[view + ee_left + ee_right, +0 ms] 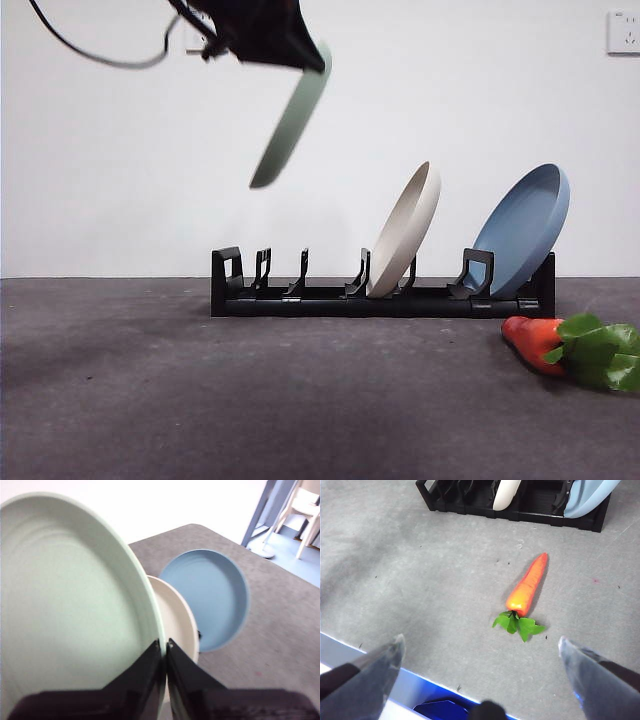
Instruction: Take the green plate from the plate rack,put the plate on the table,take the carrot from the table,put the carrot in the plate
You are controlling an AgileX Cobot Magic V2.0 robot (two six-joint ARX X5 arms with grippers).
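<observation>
My left gripper (305,52) hangs high at the upper left, shut on the rim of the green plate (291,118), which tilts in the air well above the plate rack (330,298). In the left wrist view its jaws (165,650) pinch the green plate's (70,605) edge. The carrot (537,339) lies on the table (250,400) at the right, in front of the rack's right end, leaves pointing right. My right gripper (480,652) stands open above the table, short of the carrot (526,586).
A beige plate (408,227) and a blue plate (525,228) lean in the rack's right half. The rack's left slots hold nothing. A blue-and-white edge (395,680) shows below the right gripper.
</observation>
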